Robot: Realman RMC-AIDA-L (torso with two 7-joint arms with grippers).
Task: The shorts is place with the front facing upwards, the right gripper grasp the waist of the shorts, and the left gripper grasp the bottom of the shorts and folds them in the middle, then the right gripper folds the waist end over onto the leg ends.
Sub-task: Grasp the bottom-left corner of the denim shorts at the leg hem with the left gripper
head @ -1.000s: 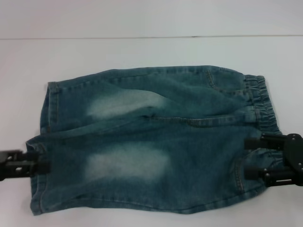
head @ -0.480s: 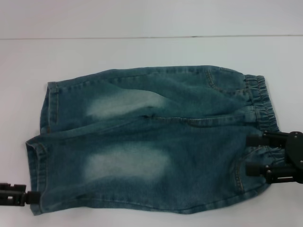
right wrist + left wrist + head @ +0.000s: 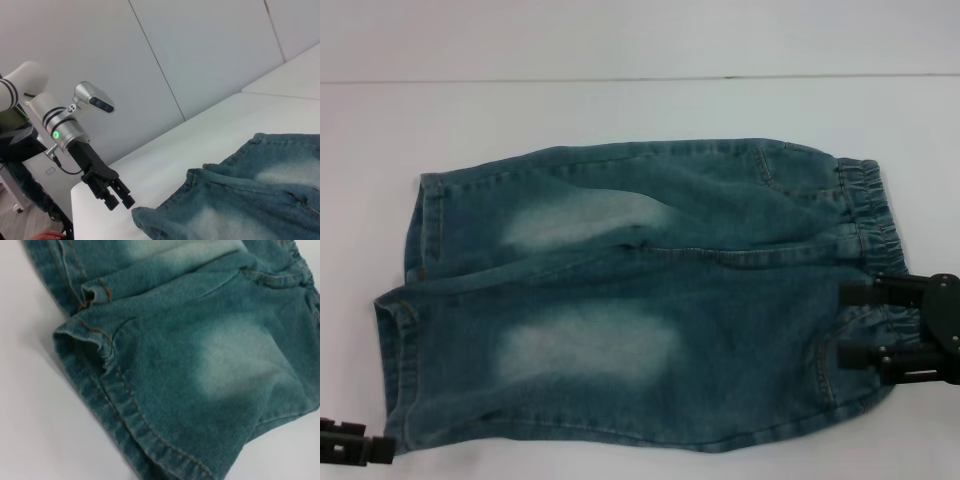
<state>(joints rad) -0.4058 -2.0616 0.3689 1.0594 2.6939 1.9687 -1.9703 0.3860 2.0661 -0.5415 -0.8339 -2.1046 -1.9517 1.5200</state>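
Observation:
Blue denim shorts [image 3: 640,300] lie flat on the white table, front up, with the elastic waist [image 3: 875,220] to the right and the leg ends [image 3: 398,370] to the left. My right gripper [image 3: 845,325] stands open at the waist's near part, both fingers reaching over the band. My left gripper [image 3: 382,449] sits just off the near leg's outer hem corner, holding nothing. The right wrist view shows the left gripper [image 3: 120,201] with its fingers open, close to the hem [image 3: 145,217]. The left wrist view shows the leg hem [image 3: 115,395] and much of the shorts beyond it.
The white table [image 3: 620,110] extends beyond the shorts on every side, and a seam line runs across its far part. In the right wrist view a wall stands behind the table and the table's end lies just beyond the left arm [image 3: 65,130].
My left gripper has slid from the middle of the near leg's hem toward me, to the hem's near corner. The right gripper has barely shifted. The shorts lie as before.

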